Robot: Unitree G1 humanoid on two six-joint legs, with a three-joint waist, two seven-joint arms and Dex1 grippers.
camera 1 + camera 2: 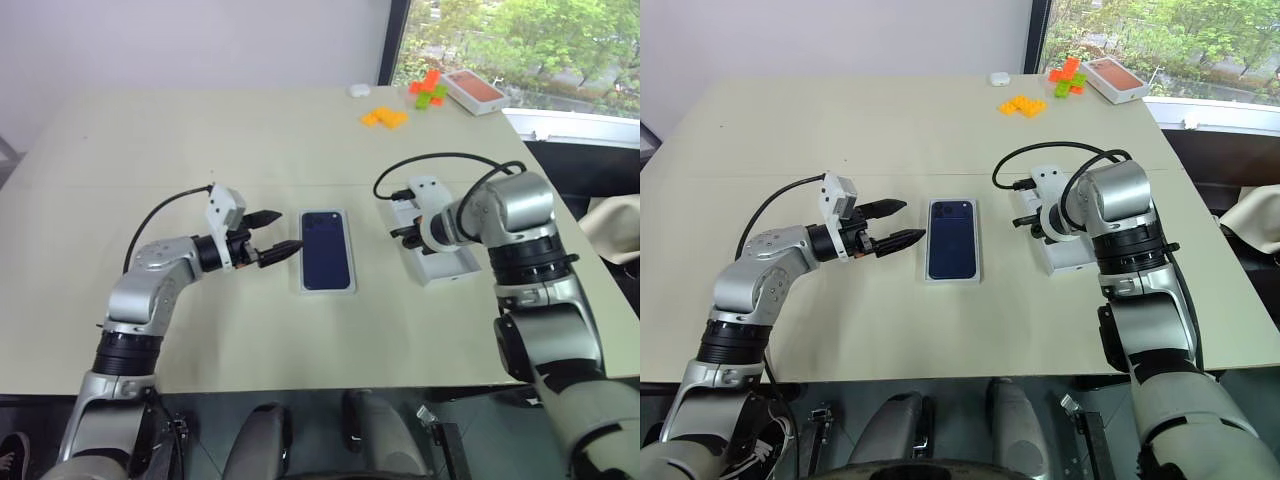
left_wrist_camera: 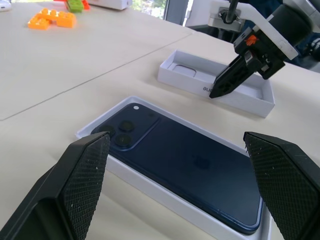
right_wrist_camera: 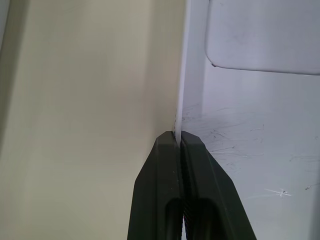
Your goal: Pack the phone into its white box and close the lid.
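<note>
**Right gripper pinching the lid wall; phone already seated in the tray**

Here the right gripper (image 3: 181,137) is clamping its fingers together on the near-left side wall of the upturned lid (image 2: 218,82), presumably for lifting it over. The phone (image 1: 327,249) is lying back-up in the white box (image 1: 350,252) at table centre, long axis running near to far, camera bump at the far end. The left gripper (image 1: 275,235) is waiting, fingers spread, just left of the box.

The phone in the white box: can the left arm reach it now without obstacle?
Probably yes. The left gripper is open and level beside the phone, which lies in the white box. The right gripper, pinching the lid, stands aside.
</note>
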